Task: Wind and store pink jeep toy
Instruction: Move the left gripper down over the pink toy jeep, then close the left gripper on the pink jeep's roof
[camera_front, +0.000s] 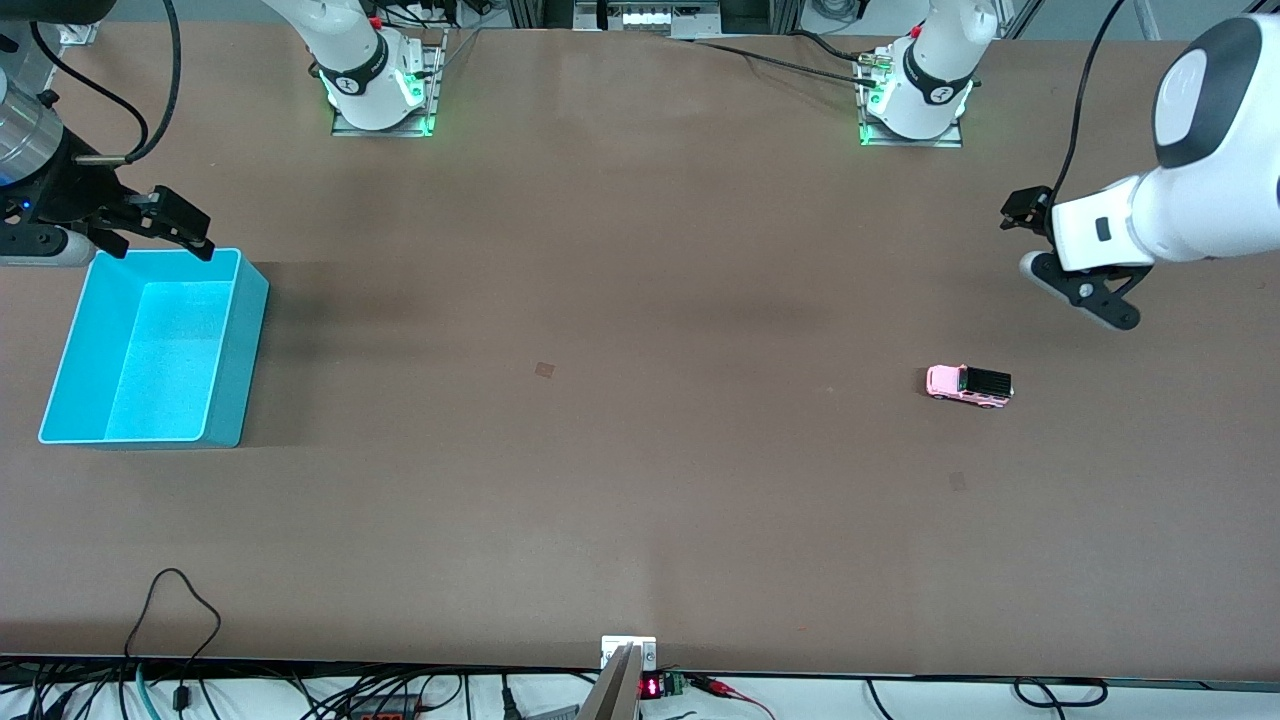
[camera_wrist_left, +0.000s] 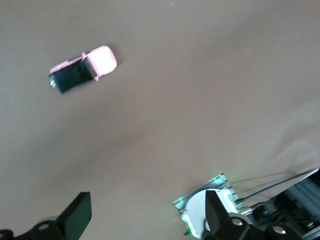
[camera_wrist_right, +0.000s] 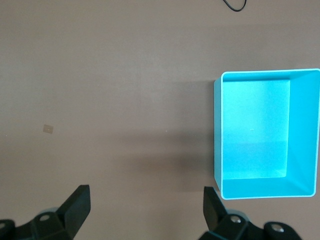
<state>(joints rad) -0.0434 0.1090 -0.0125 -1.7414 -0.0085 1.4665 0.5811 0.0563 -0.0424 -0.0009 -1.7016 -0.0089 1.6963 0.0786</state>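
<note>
The pink jeep toy (camera_front: 968, 385) stands on the brown table toward the left arm's end; it also shows in the left wrist view (camera_wrist_left: 82, 69), with its black roof up. My left gripper (camera_front: 1022, 240) hangs open and empty in the air above the table, off to one side of the jeep (camera_wrist_left: 146, 210). The turquoise bin (camera_front: 235, 370) sits empty at the right arm's end (camera_wrist_right: 217, 135). My right gripper (camera_front: 160, 248) is open and empty over the bin's edge that lies farthest from the front camera (camera_wrist_right: 145, 207).
The two arm bases (camera_front: 380, 90) (camera_front: 915, 95) stand along the table's edge farthest from the front camera; the left arm's base also shows in the left wrist view (camera_wrist_left: 200, 212). Cables (camera_front: 175, 610) lie at the table's nearest edge. A small square mark (camera_front: 544, 369) is mid-table.
</note>
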